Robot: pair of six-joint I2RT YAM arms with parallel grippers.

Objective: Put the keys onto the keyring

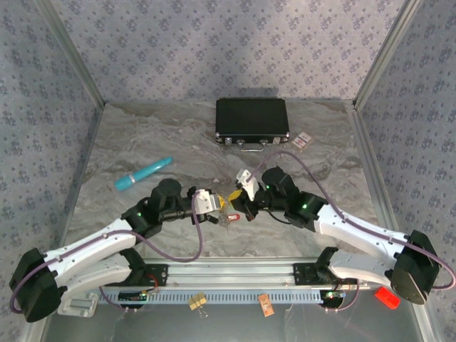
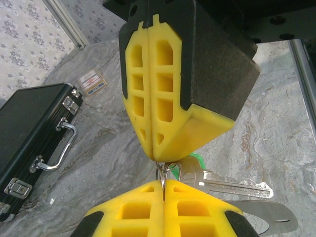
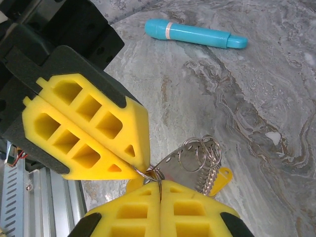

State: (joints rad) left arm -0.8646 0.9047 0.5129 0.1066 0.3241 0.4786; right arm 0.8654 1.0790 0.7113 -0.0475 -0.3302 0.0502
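Both grippers meet tip to tip at the table's middle. My left gripper [image 1: 214, 206] [image 2: 164, 183] is shut, with a thin wire loop of the keyring [image 2: 168, 169] [image 3: 148, 174] running into the seam between its fingers. From the other side my right gripper [image 1: 246, 203] [image 3: 160, 186] is shut on the same loop. A key with a green head [image 2: 199, 159] and a silver blade hangs beside it. Larger rings [image 3: 196, 151], a fine chain, a perforated metal plate [image 3: 170, 163] and a yellow key head [image 3: 220, 178] dangle just behind. Red and yellow key heads [image 1: 229, 216] show below the tips.
A shut black case [image 1: 251, 120] [image 2: 29, 128] with a metal handle lies at the back, two small cards [image 1: 303, 140] to its right. A teal pen [image 1: 142, 173] [image 3: 195, 33] lies at left. A binder clip [image 1: 197, 302] and an orange tag [image 1: 266, 305] sit by the near rail.
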